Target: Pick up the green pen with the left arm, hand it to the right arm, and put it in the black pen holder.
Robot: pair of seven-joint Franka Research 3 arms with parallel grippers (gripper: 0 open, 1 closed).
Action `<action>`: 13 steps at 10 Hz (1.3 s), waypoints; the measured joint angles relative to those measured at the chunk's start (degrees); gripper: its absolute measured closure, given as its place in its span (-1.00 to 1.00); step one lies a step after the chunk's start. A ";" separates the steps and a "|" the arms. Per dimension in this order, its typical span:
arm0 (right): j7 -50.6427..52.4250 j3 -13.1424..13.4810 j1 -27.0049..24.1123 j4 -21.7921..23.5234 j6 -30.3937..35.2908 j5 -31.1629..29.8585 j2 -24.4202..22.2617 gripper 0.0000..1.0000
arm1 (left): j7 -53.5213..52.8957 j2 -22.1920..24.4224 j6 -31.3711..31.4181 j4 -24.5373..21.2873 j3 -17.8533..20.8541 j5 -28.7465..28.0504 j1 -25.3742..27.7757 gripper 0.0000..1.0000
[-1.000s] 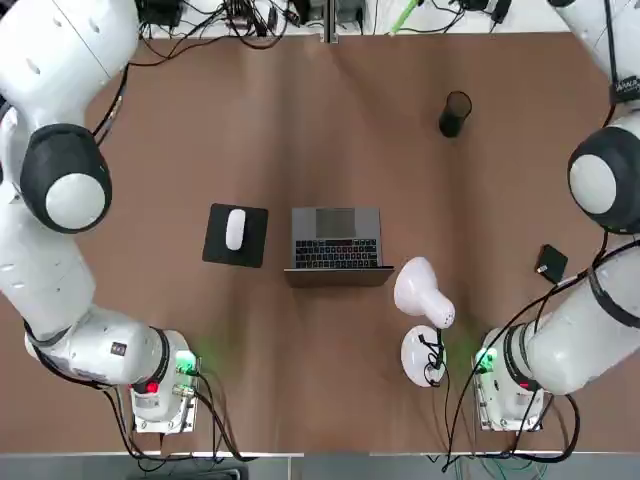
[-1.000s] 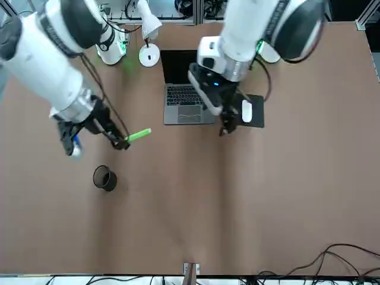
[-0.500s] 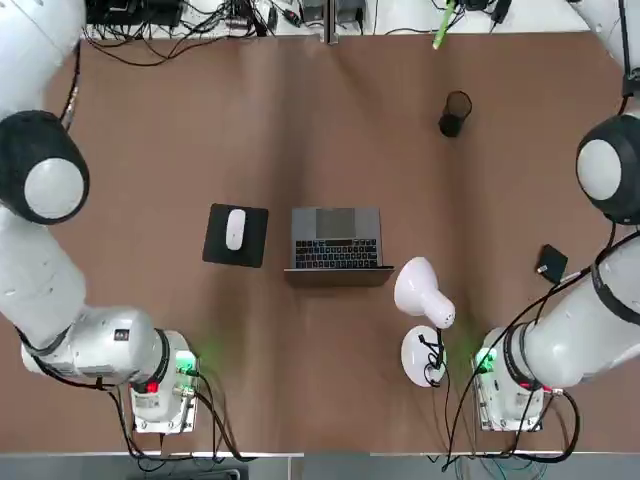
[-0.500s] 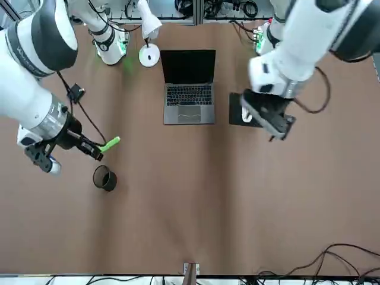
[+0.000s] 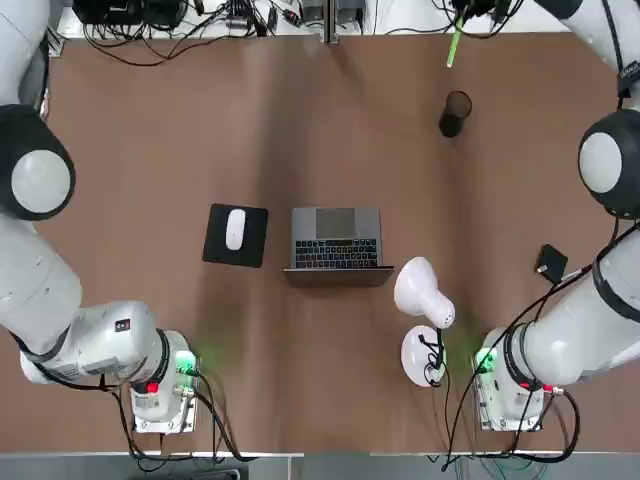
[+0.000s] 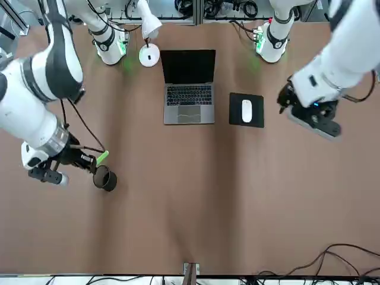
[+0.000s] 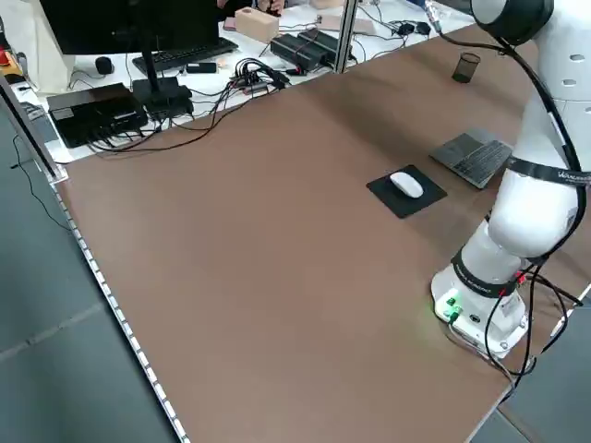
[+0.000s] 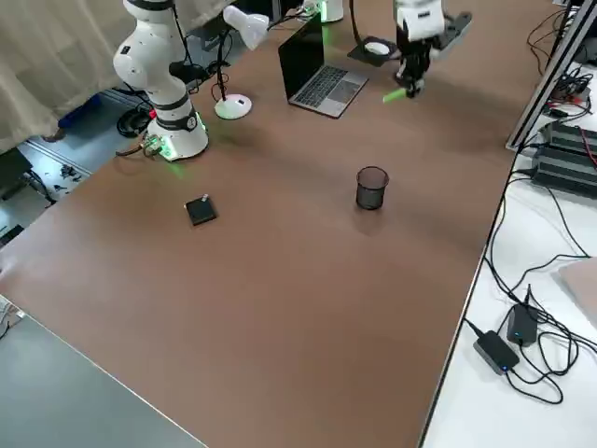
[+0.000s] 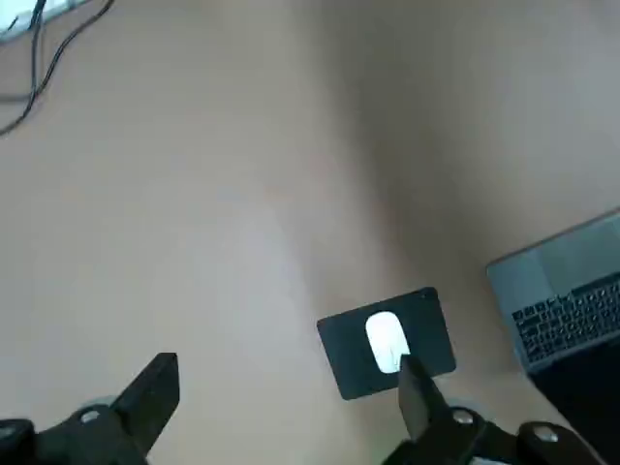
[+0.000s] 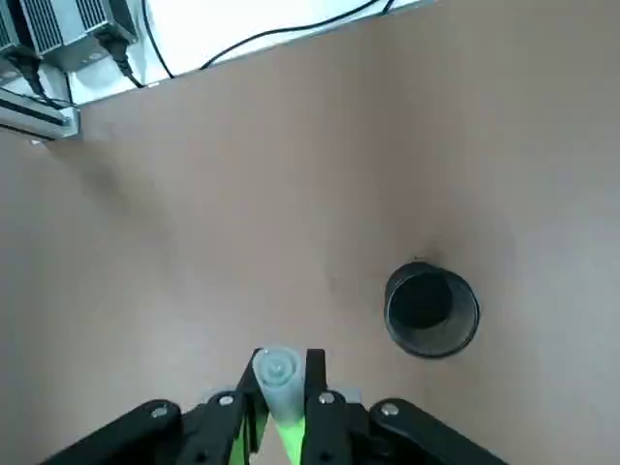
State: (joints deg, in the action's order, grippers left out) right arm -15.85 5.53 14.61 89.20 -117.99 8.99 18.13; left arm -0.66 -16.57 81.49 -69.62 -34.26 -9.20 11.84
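The right gripper (image 10: 282, 387) is clenched on the green pen (image 10: 278, 387), holding it in the air above the table (image 5: 300, 130), near the black pen holder (image 5: 454, 113) and not inside it. In the top view the pen (image 5: 454, 46) sits at about twelve o'clock from the holder, its long axis running nearly twelve to six with a slight lean toward one o'clock at the far end. From the front, its free tip (image 6: 102, 157) pokes out toward one o'clock, just above the holder's rim (image 6: 105, 178). The left gripper (image 9: 281, 397) hangs high with fingers spread and nothing between them, off to the side of the mouse pad (image 9: 389, 341) and white mouse (image 9: 386, 341), the laptop (image 5: 337, 243) beside them.
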 joint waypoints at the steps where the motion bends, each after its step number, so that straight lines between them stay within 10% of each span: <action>1: 3.15 -0.01 -0.11 2.28 -3.46 0.00 -0.02 0.63 | 1.84 0.07 0.01 0.00 0.72 0.27 0.56 -1.00; 4: 13.23 0.03 -1.83 8.05 -13.89 0.00 -0.03 0.63 | 4.40 3.88 2.34 -3.07 15.29 8.00 -6.28 -0.98; 7: 22.53 0.02 -3.67 11.95 -21.91 0.04 -0.06 0.63 | 3.58 17.79 12.67 -22.31 28.60 11.53 -12.41 -1.00; 9: 24.08 -0.12 -3.69 14.39 -26.43 0.11 -0.06 0.63 | 0.78 24.17 13.82 -31.38 30.84 9.78 -13.49 -1.00; 13: 24.25 -0.19 -3.70 23.43 -38.97 0.14 0.14 0.63 | 0.65 24.01 14.71 -32.80 30.82 7.47 -13.66 -1.00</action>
State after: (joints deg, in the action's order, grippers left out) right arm 8.40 5.34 10.91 112.64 -156.97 9.13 18.27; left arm -0.01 7.44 96.20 -102.42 -3.44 -1.74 -1.82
